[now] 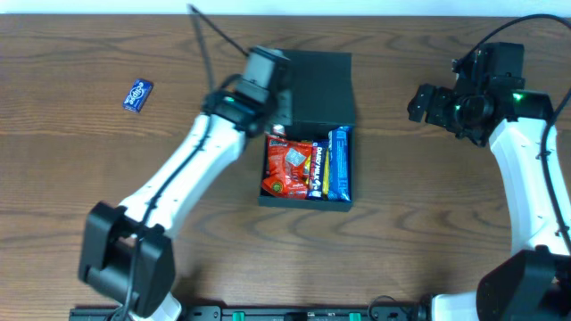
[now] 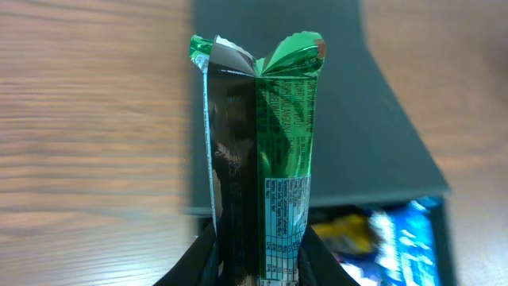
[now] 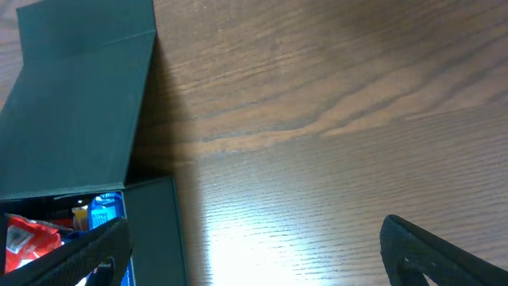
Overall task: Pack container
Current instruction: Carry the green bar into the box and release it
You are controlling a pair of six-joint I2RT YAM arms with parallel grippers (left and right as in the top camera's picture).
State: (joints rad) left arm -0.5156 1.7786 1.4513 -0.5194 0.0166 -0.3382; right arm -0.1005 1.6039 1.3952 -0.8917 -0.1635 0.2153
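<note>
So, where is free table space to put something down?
Free: bare wood between the container and the right gripper; the strip between the container and the near edge. Crowded: inside the container, and its left side under the left gripper.

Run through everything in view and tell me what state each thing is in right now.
Dark matte square box: flap lid open, partly packed.
Left claw: shut on green foil snack packet.
Right claw: open, empty.
Red snack packet: inside the box.
Long blue snack packet: inside the box, right side.
Small blue packet: loose on the wooden table.
</note>
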